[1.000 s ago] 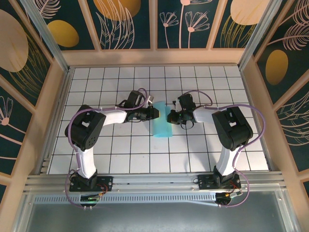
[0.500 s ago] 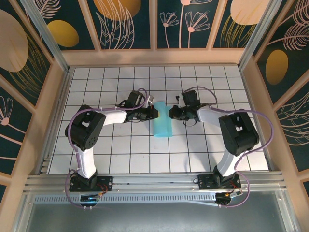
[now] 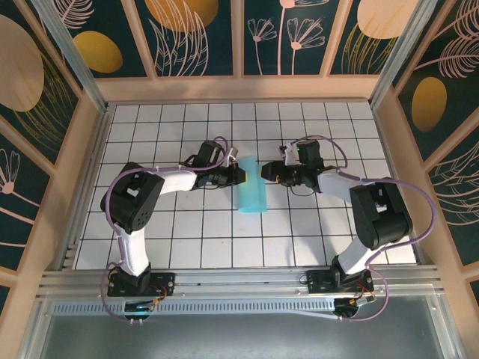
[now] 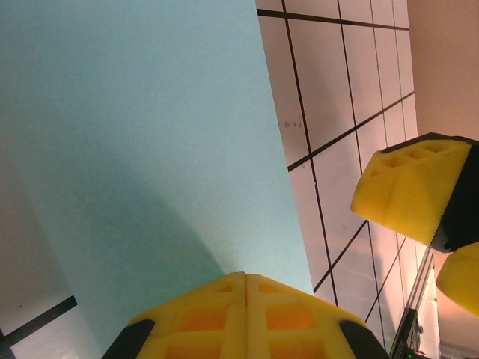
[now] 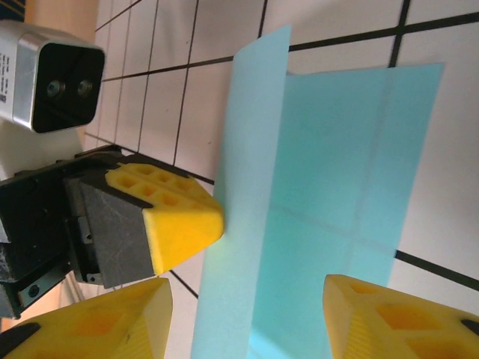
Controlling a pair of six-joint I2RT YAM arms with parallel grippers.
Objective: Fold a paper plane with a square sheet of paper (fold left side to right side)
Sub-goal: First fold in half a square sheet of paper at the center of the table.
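Observation:
The square sheet of paper (image 3: 251,191) lies folded in half as a turquoise strip on the middle of the white grid table. My left gripper (image 3: 243,173) is shut, and its tip touches the strip's left edge near the far end. In the left wrist view its yellow fingertips (image 4: 245,281) meet against the paper (image 4: 150,127). My right gripper (image 3: 267,171) stands open just right of the strip. In the right wrist view its jaws (image 5: 247,321) straddle the paper (image 5: 337,172). There the upper layer stands lifted along the left, and the left gripper (image 5: 183,217) touches it.
Low wooden walls (image 3: 88,149) ring the grid table (image 3: 187,239) on three sides. A metal rail (image 3: 239,280) with both arm bases runs along the near edge. Open tiles lie around the strip on all sides.
My right gripper has opened and risen a little. The left gripper has closed at the strip's left edge.

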